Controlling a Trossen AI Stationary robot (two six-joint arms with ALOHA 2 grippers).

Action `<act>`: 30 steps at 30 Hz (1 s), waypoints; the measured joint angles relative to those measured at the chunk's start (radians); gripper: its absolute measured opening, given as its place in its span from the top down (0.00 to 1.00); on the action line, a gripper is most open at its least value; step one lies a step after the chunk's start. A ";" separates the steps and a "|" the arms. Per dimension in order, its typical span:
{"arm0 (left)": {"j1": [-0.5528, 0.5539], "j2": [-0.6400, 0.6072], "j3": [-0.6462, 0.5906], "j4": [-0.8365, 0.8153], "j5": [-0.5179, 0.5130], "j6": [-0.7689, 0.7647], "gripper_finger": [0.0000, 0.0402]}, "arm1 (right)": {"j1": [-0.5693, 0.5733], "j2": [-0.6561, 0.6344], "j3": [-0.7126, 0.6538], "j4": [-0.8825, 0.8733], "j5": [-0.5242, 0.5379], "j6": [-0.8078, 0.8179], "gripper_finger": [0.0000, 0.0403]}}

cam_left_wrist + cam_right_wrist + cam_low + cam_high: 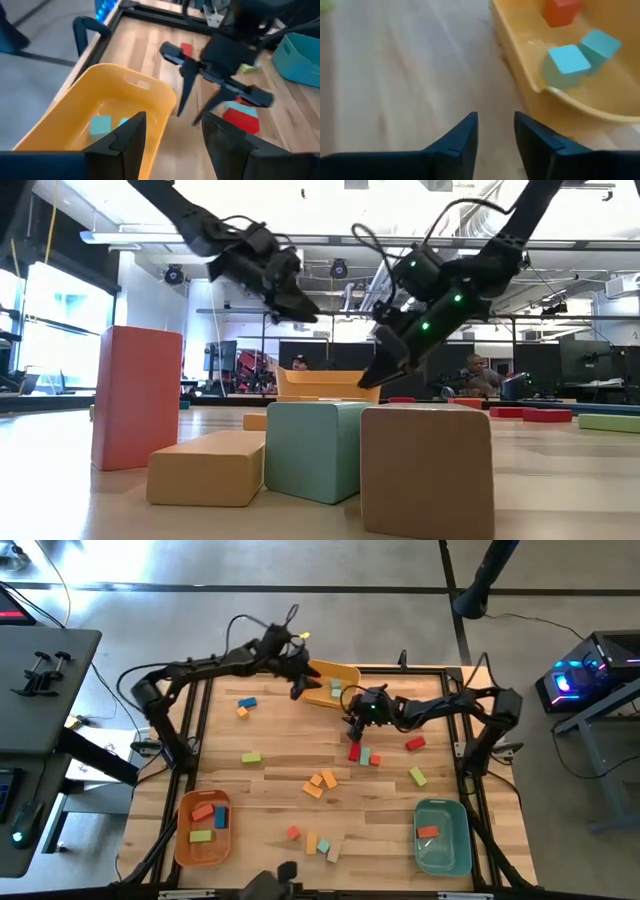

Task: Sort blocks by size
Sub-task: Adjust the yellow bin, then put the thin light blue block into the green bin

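Note:
Small coloured blocks lie scattered on the wooden table (pixel 270 790). A red block (pixel 354 751) and a teal one (pixel 365 756) lie near the middle. A yellow bin (pixel 345 672) at the far edge holds two teal cubes (pixel 565 60) and an orange-red cube (pixel 560 11). My left gripper (pixel 297 690) hovers open and empty by the bin's left end; the bin's rim (pixel 125 80) lies just ahead of its fingers. My right gripper (pixel 353 728) hangs open and empty in front of the bin, a little above the red block (pixel 240 117). It also shows in the left wrist view (pixel 192 107).
An orange bin (pixel 203 830) at the near left holds red, blue and green blocks. A teal bin (pixel 443 835) at the near right holds a red block. Orange blocks (pixel 320 782), green blocks (pixel 418 777) and a blue block (pixel 247 702) lie about. Several blocks (pixel 330 450) stand close to the low camera.

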 joint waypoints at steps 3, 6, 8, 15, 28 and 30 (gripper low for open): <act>0.003 -0.054 -0.098 0.036 -0.039 0.000 0.56 | -0.027 0.034 0.019 0.001 0.011 0.014 0.77; 0.001 -0.097 -0.166 0.032 -0.103 0.002 0.56 | -0.054 0.048 0.031 0.001 0.017 0.016 0.82; 0.002 -0.129 -0.198 0.035 -0.133 0.001 0.56 | -0.065 0.047 0.036 0.005 0.046 0.017 0.85; 0.003 -0.177 -0.266 0.038 -0.231 0.006 0.56 | -0.101 0.040 0.036 0.021 0.050 -0.009 0.87; 0.003 -0.196 -0.322 0.076 -0.226 0.037 0.56 | -0.091 -0.027 0.036 -0.032 -0.016 -0.142 0.87; 0.003 -0.213 -0.322 0.080 -0.228 0.043 0.56 | -0.089 -0.058 0.036 -0.065 -0.015 -0.163 0.87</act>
